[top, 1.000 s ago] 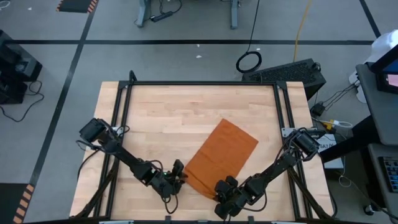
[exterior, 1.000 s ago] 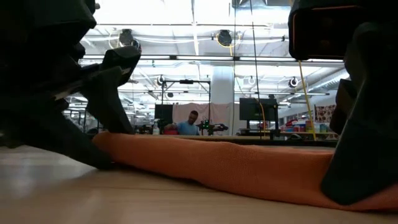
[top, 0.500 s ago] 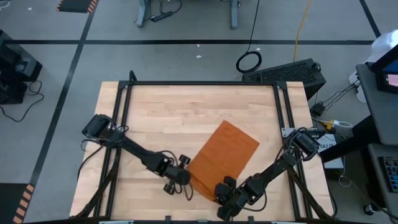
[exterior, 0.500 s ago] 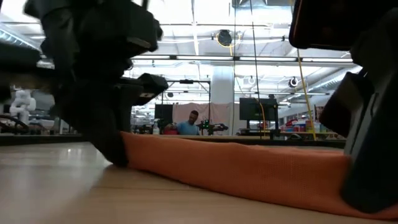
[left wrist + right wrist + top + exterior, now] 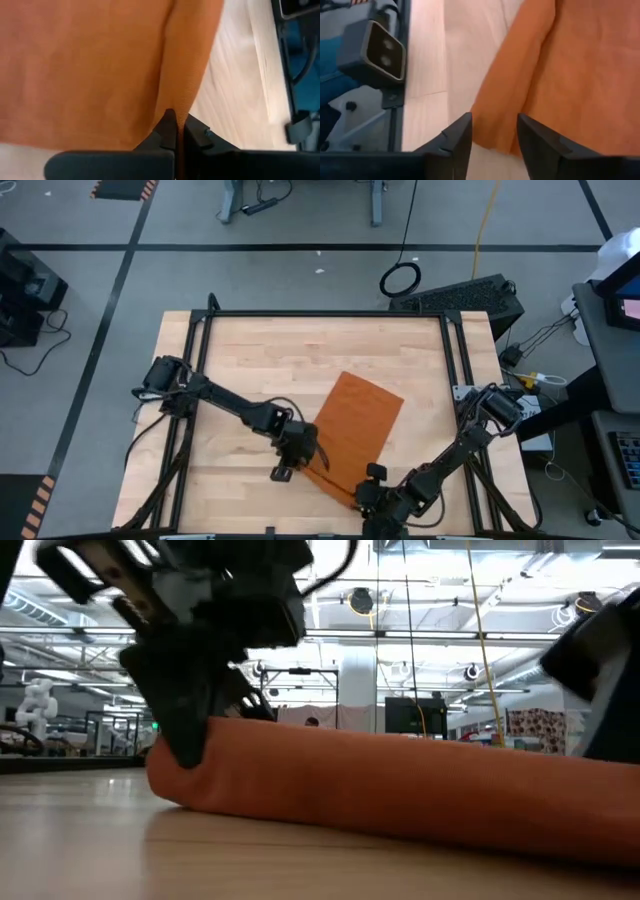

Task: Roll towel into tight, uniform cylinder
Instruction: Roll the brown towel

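Note:
The rust-orange towel (image 5: pixel 357 423) lies slantwise on the wooden table, right of its middle. Its near edge is turned over into a thick fold (image 5: pixel 400 785) that runs across the low view. My left gripper (image 5: pixel 308 452) (image 5: pixel 176 134) is shut on the left end of that fold. My right gripper (image 5: pixel 368 492) (image 5: pixel 494 136) stands open at the fold's right end, near the table's front edge. The fold's end (image 5: pixel 507 115) shows just beyond its two fingers, which do not touch it. My left gripper pinches the left end of the towel's turned-over near edge (image 5: pixel 181 107) between its two fingers, which hold several layers of the fold. The fingers slant down from the table's left. The fold end (image 5: pixel 190 775) stands raised, and the rest of the towel lies flat on the table.
Black frame rails (image 5: pixel 196 350) run along the table's left, far and right sides. A grey camera block (image 5: pixel 374 50) sits at the near edge beside my right gripper. Bare wood (image 5: pixel 270 370) lies to the left of the towel and beyond it.
My left gripper has gone toward the table's right, rolled its wrist and taken hold of the fold's left end, lifting it. My right gripper has let go of the fold's right end and drawn up and back. The near edge now stands thicker and rounder.

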{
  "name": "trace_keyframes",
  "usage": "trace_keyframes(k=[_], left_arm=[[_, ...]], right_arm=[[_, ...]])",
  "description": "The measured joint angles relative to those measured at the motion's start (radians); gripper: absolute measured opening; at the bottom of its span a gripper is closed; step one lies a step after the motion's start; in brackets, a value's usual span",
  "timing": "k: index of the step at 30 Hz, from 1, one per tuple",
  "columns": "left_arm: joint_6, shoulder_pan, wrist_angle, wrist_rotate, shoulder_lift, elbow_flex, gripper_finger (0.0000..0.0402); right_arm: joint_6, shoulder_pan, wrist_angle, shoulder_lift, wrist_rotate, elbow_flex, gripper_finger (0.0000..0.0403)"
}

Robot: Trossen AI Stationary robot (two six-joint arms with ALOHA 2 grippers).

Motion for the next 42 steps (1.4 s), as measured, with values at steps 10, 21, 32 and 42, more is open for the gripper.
trace_keyframes(k=[10, 21, 32, 42], left_arm=[[-0.104, 0.053, 0.102, 0.161, 0.112, 0.002, 0.0004], [-0.149, 0.053, 0.158, 0.170, 0.131, 0.003, 0.0004], [-0.152, 0.053, 0.156, 0.167, 0.131, 0.003, 0.0004], [-0.152, 0.053, 0.153, 0.164, 0.131, 0.003, 0.0004]], right_arm=[[-0.077, 0.118, 0.095, 0.037, 0.321, 0.004, 0.0162], [-0.218, 0.132, 0.141, 0.150, 0.467, 0.059, 0.0162], [-0.124, 0.132, -0.085, 0.168, 0.504, 0.138, 0.0162], [0.008, 0.130, -0.080, 0.235, 0.461, 0.137, 0.0159]])
